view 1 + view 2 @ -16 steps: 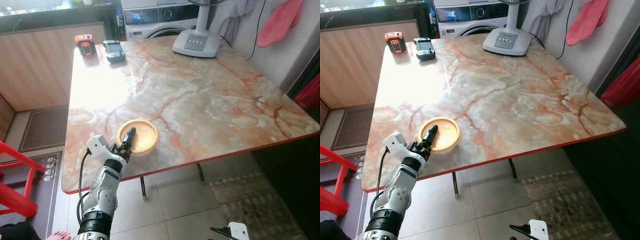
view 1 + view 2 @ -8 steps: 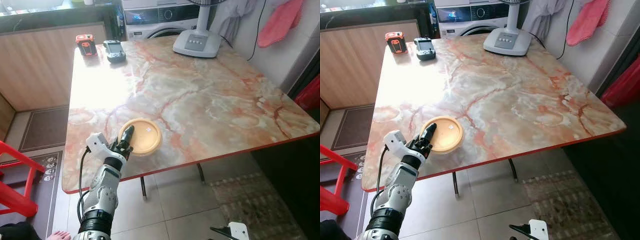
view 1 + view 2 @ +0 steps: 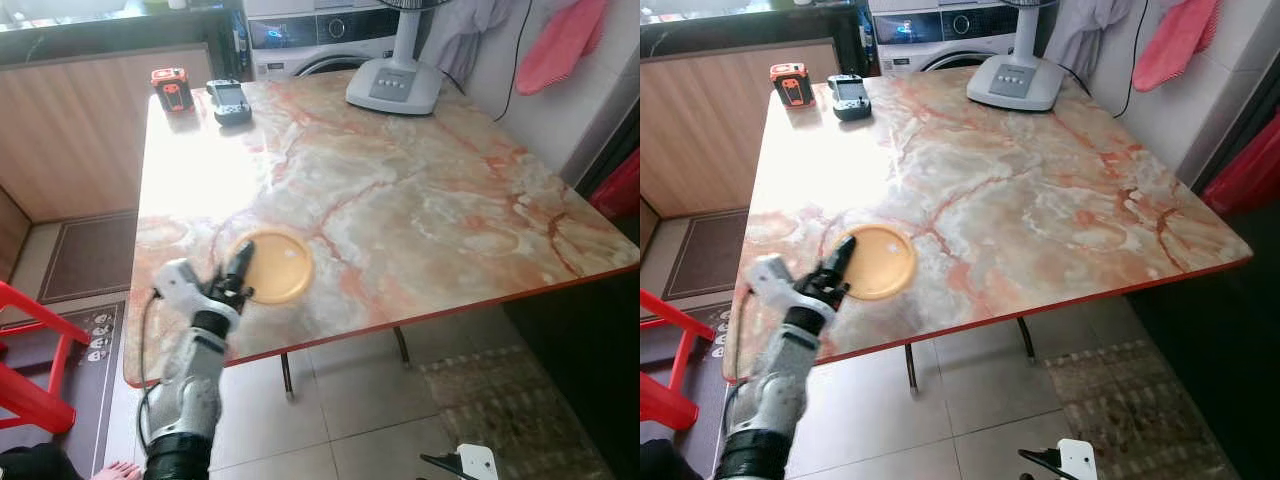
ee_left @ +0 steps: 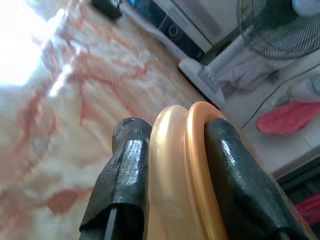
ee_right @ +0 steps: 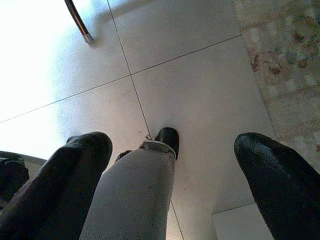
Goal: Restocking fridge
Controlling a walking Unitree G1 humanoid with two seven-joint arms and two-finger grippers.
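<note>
Orange lid (image 3: 271, 265) near front left corner of marble tabletop (image 3: 420, 200), pinched at its rim by left gripper (image 4: 172, 150) fingers (image 4: 125, 175). Right gripper (image 5: 170, 175) fingers wide apart over floor (image 5: 190, 85).

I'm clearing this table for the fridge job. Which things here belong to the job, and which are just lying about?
In the job: orange bowl, clamped at its rim by the left gripper.

Lying about: fan base, orange gadget, black remote, pink cloth.

Daylight glare washed out the table (image 3: 200, 170) top's far-left part; left arm (image 3: 190, 370) was motion-blurred; right wrist view was overexposed at one corner.
</note>
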